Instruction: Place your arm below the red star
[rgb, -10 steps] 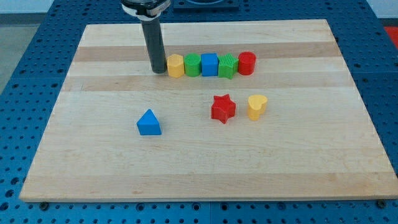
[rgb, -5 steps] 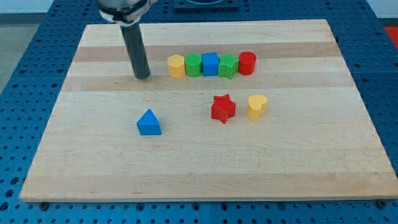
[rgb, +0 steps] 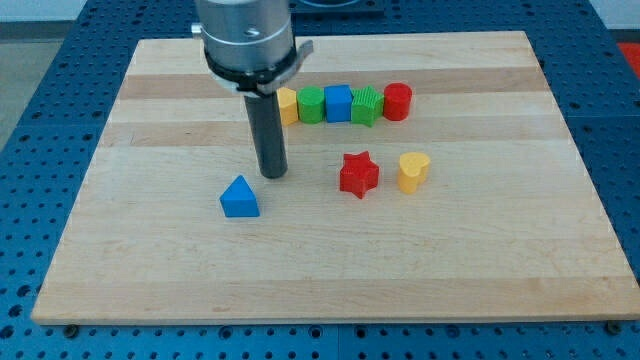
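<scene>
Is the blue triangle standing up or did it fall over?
Standing up. The blue triangle rests flat on the board with its peak pointing up. My tip is just above and right of it, not touching.

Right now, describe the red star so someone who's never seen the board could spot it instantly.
On the wooden board, find the row of five blocks near the view's top. Below that row, a red and a yellow block sit side by side. The red star is the one on the view's left, right of my tip; the only other red block is round and ends the row.
</scene>
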